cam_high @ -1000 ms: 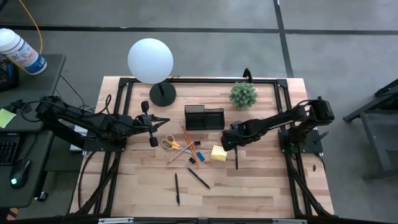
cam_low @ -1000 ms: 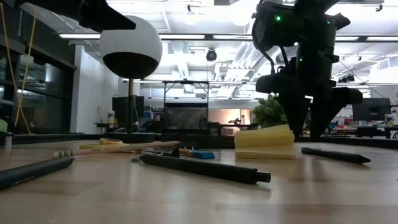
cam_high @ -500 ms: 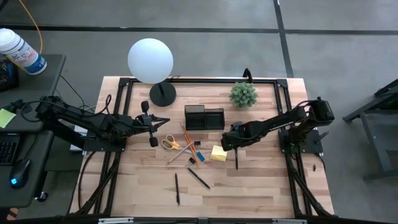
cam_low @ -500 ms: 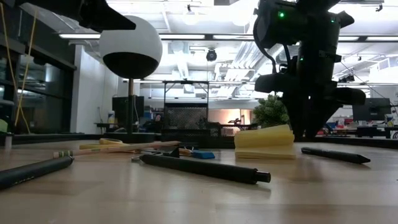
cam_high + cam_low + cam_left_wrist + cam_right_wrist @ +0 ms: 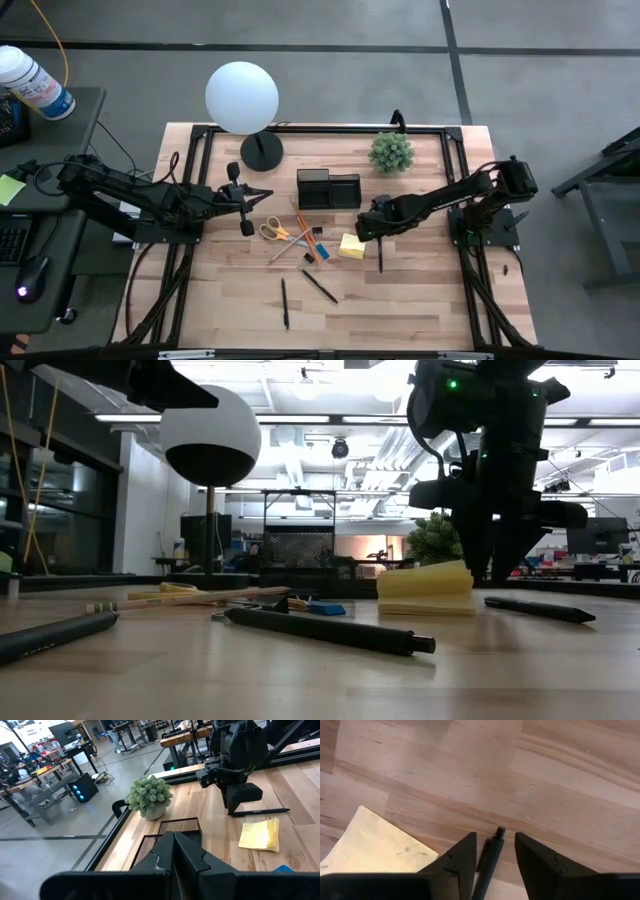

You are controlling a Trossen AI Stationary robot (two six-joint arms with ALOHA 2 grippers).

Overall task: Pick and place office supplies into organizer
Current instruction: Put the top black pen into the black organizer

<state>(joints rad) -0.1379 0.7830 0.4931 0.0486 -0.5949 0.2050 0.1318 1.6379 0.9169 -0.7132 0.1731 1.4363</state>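
Note:
My right gripper [image 5: 495, 865] points down just right of the yellow sticky-note pad [image 5: 351, 246]. It is open, with one finger on each side of the far end of a black pen [image 5: 487, 860] that lies flat on the table. I see a gap on both sides of the pen. The black organizer [image 5: 328, 189] stands behind the pad. The yellow-handled scissors [image 5: 275, 231], orange pencils [image 5: 300, 235], a blue eraser [image 5: 322, 251] and two more black pens [image 5: 320, 286] lie left of the pad. My left gripper [image 5: 243, 197] hovers shut near the lamp's base.
A white globe lamp [image 5: 242, 97] with a black base [image 5: 261, 152] stands at the far left, and a green plant [image 5: 391, 152] at the far right behind the organizer. The black frame rails [image 5: 200, 180] run along the table's sides. Bare wood lies near the front edge.
My right gripper's fingers have closed in over the pen and then parted a little again, so they stand narrower now than a second ago. The gripper has stayed in place. The pen and the pad have not moved.

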